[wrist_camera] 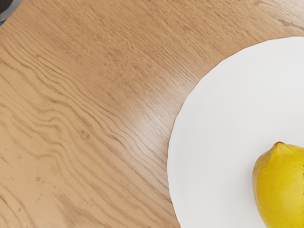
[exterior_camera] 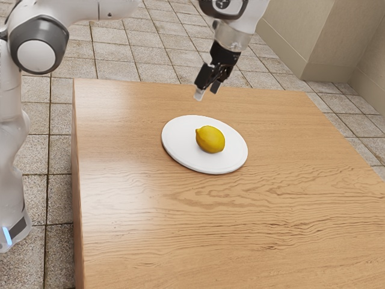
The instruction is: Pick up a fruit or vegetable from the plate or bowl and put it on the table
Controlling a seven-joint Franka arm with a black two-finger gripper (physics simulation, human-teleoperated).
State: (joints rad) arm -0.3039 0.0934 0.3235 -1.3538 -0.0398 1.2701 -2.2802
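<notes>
Lemon [exterior_camera: 211, 139] lies level, nub toward exterior view's upper-left.

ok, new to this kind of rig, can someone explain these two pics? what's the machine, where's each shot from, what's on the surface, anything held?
It's a simulated robot arm with a two-finger end effector. The exterior view is from a camera at the arm's side; the wrist view is from one on its hand, looking at the table. On the table is a white plate, and on that a yellow lemon. Nothing is held: the end effector hangs above the table with its fingers apart.
</notes>
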